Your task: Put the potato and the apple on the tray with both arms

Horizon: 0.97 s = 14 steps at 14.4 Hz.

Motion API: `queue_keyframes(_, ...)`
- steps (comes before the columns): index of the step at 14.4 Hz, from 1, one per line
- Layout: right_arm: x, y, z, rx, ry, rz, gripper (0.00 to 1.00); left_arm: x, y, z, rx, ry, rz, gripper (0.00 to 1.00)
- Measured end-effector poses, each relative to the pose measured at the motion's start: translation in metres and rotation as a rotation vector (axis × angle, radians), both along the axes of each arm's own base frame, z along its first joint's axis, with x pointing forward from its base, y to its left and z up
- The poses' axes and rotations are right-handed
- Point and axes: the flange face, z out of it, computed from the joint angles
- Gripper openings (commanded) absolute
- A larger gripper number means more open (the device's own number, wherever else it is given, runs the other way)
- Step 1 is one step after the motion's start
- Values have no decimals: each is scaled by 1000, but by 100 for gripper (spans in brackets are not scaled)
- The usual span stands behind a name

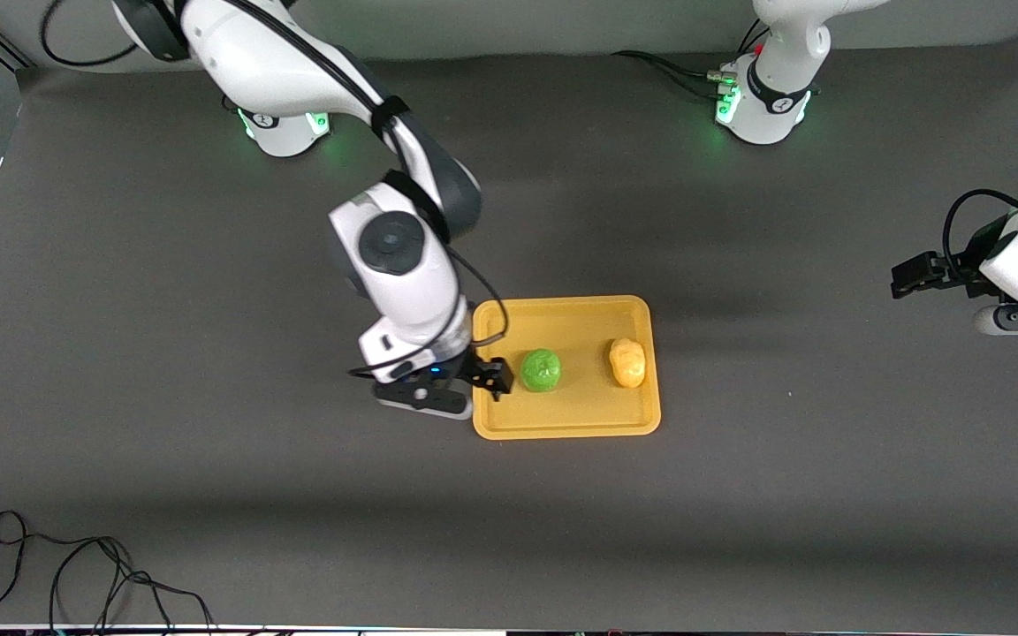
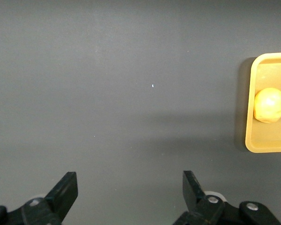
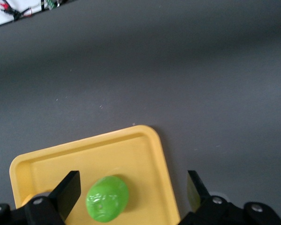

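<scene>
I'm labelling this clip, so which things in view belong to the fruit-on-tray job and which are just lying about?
Job:
- tray
- apple, on the tray
- potato, on the tray
- right gripper, open, over the tray's edge beside the apple
- left gripper, open, waiting over bare table

Lying about:
- loose black cable at the table edge nearest the front camera

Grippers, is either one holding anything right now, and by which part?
Nothing is held. The right gripper is open beside the apple on the tray; the left gripper is open over bare table, away from the potato.
</scene>
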Motion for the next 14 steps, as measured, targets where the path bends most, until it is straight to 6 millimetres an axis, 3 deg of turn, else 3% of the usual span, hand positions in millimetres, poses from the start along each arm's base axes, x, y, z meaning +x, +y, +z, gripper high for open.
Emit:
queue_keyframes(2,1,-33,27,1,-12,2,100,0,0,0,0,-3,0,100)
queue_keyframes(7,-1,-120,69,-30,15,-4,100,1,0,1,0,-7,-1,100)
queue_keyframes(12,-9,-238,148,-52,33,-21,100,1,-1,2,0,-14,-2,100)
queue_keyframes(14,-20,-275,174,-52,24,-35,100,2,-1,2,0,-16,-2,100)
